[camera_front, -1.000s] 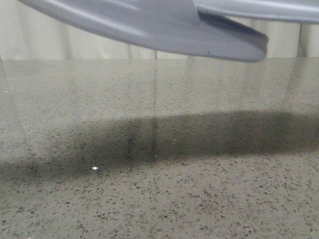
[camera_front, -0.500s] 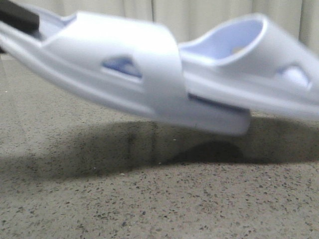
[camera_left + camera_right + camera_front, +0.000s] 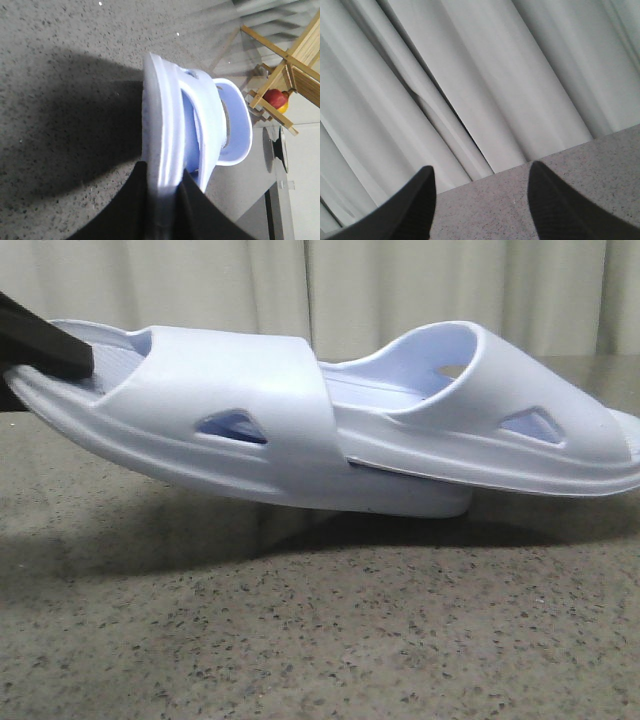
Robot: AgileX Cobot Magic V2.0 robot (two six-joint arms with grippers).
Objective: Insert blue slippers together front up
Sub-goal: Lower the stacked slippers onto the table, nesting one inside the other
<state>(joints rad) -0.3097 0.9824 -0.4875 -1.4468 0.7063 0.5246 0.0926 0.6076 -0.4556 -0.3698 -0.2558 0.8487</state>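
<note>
left gripper (image 3: pixel 162 187) clamps nested blue slippers (image 3: pixel 330 430) at 9 o'clock heel, toes on table (image 3: pixel 300 640) | right gripper (image 3: pixel 480 200) spread wide, empty

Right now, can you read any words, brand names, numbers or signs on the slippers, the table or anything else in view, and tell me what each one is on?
No readable text in any view.
The blue slippers: plain moulded foam, no brand, size or number visible on straps or sides.
The speckled table: no markings.
The curtain: plain.
The wooden rack in the left wrist view: no label visible.
</note>
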